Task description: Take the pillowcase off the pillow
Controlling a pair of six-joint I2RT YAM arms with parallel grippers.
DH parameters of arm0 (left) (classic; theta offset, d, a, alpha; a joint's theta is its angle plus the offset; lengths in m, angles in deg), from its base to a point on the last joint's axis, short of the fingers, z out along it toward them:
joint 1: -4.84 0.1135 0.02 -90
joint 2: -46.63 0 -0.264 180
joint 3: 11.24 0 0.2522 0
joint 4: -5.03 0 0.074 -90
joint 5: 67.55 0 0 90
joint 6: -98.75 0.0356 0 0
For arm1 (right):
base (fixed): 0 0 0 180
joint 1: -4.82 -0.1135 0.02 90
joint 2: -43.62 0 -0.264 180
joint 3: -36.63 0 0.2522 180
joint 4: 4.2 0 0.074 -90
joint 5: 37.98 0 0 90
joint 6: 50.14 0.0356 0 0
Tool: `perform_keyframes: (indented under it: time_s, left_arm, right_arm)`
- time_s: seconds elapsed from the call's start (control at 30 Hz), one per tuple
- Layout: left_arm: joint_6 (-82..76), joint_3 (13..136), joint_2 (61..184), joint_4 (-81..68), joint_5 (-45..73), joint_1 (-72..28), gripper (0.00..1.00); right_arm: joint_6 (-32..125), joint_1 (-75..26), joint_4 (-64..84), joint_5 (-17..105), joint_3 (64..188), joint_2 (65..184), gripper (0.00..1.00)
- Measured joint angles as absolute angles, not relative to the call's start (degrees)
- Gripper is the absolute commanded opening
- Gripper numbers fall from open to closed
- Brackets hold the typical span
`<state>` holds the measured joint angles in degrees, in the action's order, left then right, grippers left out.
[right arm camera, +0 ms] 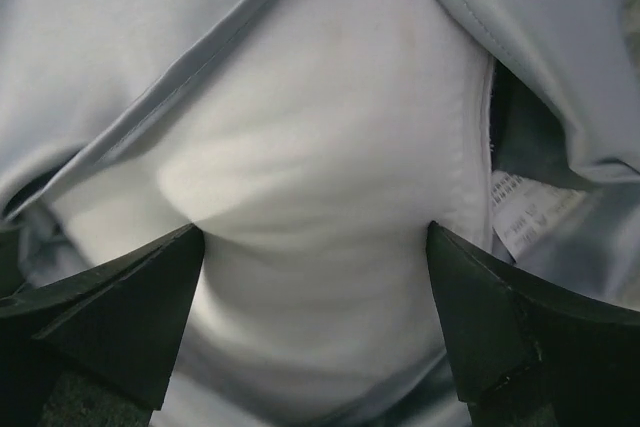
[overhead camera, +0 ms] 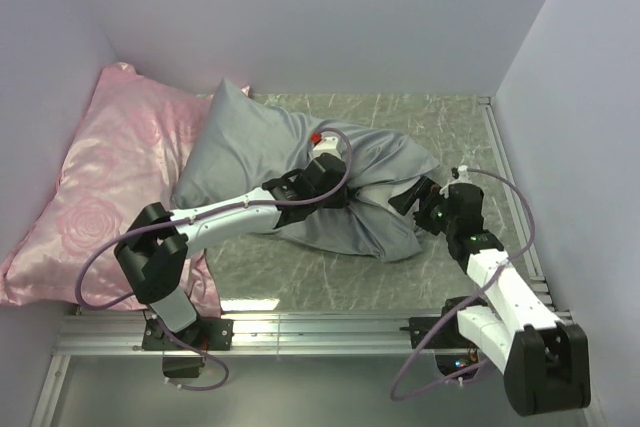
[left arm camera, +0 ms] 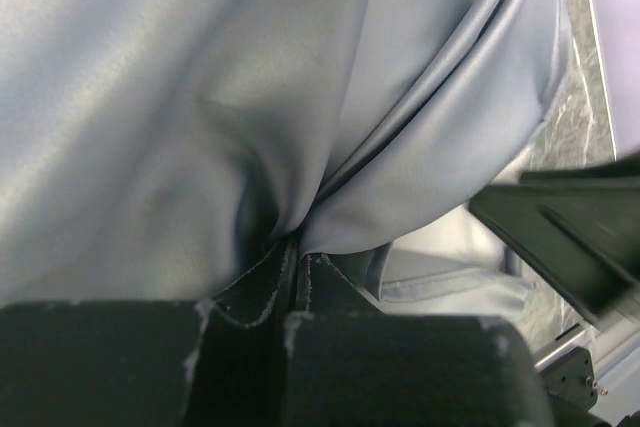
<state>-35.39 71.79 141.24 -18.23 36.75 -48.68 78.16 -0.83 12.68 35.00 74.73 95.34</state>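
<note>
I see the shiny grey-blue satin pillowcase lying on the marbled grey table, with the pink rose-patterned satin pillow just beside it at 9 o'clock. My left gripper is pinched tight on a fold of the cover. My right gripper, at the case's 3 o'clock end, stands wide apart astride the plump white matte pillow, seemingly pressing into it.

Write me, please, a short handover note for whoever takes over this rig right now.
Left gripper: shut on a pinched fold of the pillowcase, near its middle.
Right gripper: open, fingers straddling the pillow where it shows at the case's open end.
Done: opening parted, pillow end exposed.
Left to do: most of the pillow is inside; grip it, then pull the case off.
</note>
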Motion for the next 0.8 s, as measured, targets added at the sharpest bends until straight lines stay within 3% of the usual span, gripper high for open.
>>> perform_keyframes:
  time_s: [0.13, 0.27, 0.33, 0.47, 0.53, 0.63, 0.8]
  left_arm:
    - [-35.2, 71.9, 141.3, -19.1, 36.3, -49.2, 0.01]
    - [-34.8, 72.0, 141.4, -19.4, 35.8, -49.4, 0.12]
    - [-34.2, 72.3, 141.5, -19.6, 35.5, -49.5, 0.18]
    - [-32.6, 73.4, 142.0, -19.8, 34.3, -50.5, 0.37]
    - [-31.9, 74.1, 142.3, -20.2, 33.9, -51.5, 0.37]
    - [-30.9, 74.9, 142.5, -20.8, 33.8, -52.9, 0.26]
    - [-29.4, 75.1, 141.6, -19.8, 33.8, -53.2, 0.22]
  right_arm:
    - [79.5, -0.8, 4.3, 34.3, 70.8, 99.5, 0.98]
    - [80.3, -0.8, -0.7, 33.9, 69.3, 100.8, 0.98]
    - [80.8, -0.8, -3.0, 33.4, 68.7, 101.2, 0.91]
    - [82.1, -1.2, -7.6, 31.3, 68.4, 103.4, 0.00]
    - [83.8, -2.0, -8.9, 30.4, 68.8, 103.7, 0.00]
    - [84.4, -3.3, -5.1, 31.8, 70.4, 100.5, 0.00]
    - [83.4, -4.9, 13.8, 37.5, 81.1, 89.2, 0.00]
